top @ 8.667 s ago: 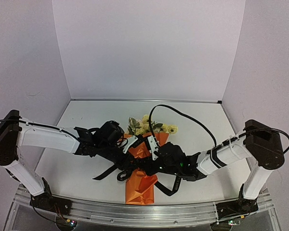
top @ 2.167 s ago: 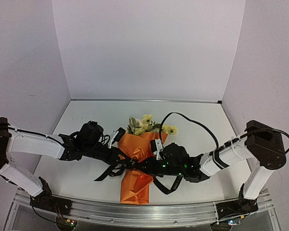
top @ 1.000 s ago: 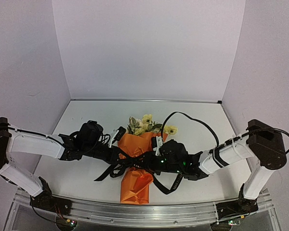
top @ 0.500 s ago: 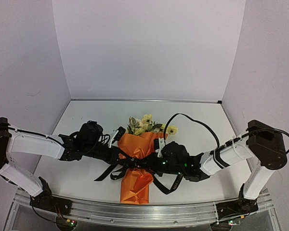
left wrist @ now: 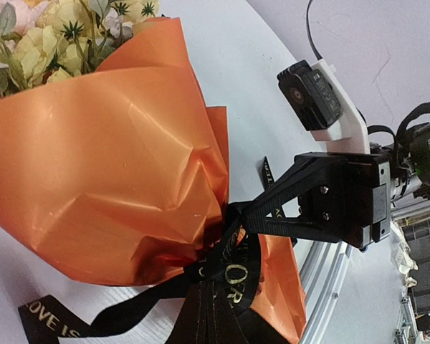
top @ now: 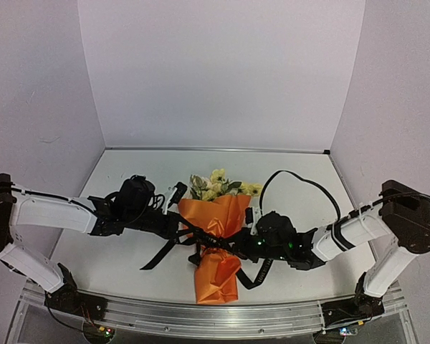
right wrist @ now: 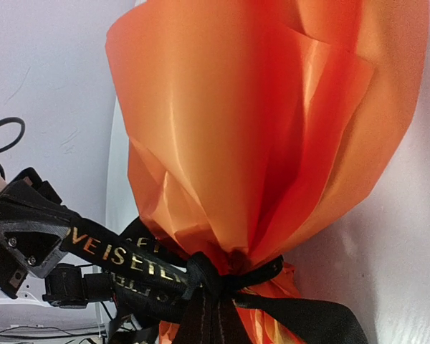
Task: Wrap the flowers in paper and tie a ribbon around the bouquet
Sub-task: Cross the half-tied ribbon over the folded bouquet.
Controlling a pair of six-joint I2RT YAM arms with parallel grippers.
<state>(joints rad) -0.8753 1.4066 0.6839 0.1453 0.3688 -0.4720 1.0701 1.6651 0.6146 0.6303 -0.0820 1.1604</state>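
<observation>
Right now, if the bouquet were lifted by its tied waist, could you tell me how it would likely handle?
The bouquet probably feels light and crushable: its orange paper is thin and creased. The ribbon looks floppy, so loose tails would likely dangle. With flowers at the wide end, it may tip that way.

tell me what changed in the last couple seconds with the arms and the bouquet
The right gripper closed on the ribbon by the knot and pulled to the right; the bouquet slid right with it, its narrow end swinging that way. The left gripper stayed put, shut on the other ribbon end; the flowers stayed in the paper.
</observation>
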